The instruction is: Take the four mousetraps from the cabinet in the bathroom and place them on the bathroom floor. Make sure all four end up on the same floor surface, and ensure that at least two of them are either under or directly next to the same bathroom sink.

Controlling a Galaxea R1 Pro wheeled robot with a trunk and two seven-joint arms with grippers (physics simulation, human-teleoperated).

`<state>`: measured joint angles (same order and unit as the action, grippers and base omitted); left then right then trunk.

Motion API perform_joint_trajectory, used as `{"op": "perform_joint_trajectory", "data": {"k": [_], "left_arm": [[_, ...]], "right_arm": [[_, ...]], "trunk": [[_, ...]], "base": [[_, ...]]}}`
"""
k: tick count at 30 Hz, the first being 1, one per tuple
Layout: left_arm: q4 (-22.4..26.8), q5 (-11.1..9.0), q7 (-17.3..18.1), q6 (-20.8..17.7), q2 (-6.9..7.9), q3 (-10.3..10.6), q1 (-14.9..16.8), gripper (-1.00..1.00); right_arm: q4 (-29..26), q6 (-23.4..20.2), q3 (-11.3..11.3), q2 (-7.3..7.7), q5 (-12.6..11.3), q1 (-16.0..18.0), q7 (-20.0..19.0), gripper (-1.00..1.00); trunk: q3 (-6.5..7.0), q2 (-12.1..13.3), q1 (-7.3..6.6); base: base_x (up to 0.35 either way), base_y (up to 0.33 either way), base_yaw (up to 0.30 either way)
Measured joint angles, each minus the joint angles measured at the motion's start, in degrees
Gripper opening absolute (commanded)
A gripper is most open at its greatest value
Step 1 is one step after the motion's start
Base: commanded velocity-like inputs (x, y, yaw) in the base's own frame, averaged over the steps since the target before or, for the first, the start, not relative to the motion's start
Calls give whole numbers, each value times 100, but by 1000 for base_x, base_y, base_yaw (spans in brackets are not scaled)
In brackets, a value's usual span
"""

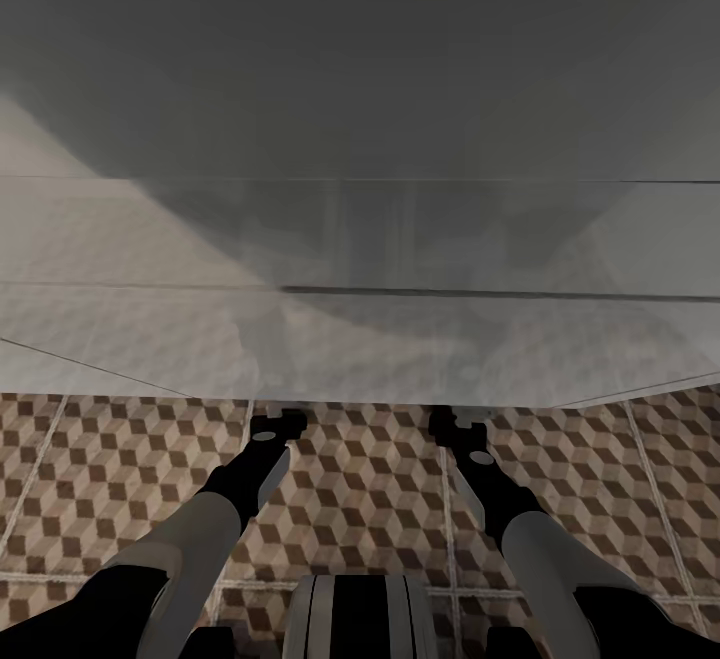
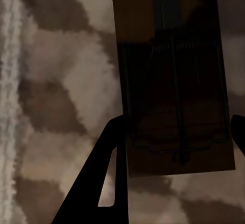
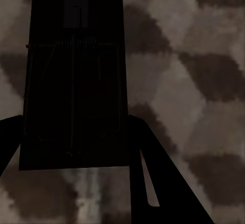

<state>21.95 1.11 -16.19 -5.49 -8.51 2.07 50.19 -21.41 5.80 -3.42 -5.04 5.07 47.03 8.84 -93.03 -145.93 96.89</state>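
A brown wooden mousetrap point(image 2: 173, 81) with wire parts sits between the fingers of my left gripper point(image 2: 176, 129), close over the cube-patterned bathroom floor point(image 2: 56, 81); both fingers touch its long edges. A second, darker mousetrap point(image 3: 74, 81) is held the same way in my right gripper point(image 3: 74, 127) above the floor point(image 3: 184, 71). From the head, the left gripper point(image 1: 278, 427) and right gripper point(image 1: 458, 429) reach side by side to the base of a white basin unit point(image 1: 360, 239), their fingertips hidden under its edge. The cabinet is this same unit, right ahead.
The white basin unit spans the whole width ahead and blocks the way forward. Patterned floor tiles point(image 1: 360, 479) lie between and beside my arms. My own trunk point(image 1: 360, 619) sits at the bottom middle.
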Motion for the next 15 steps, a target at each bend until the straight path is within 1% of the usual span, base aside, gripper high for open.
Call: {"op": "perform_joint_trajectory", "data": {"k": [15], "left_arm": [[0,-13,2,11,15,13,0,-100]], "right_arm": [[0,6,0,0,0,-1,0,-100]], "trunk": [[0,0,0]], "base": [[27,0,0]]}}
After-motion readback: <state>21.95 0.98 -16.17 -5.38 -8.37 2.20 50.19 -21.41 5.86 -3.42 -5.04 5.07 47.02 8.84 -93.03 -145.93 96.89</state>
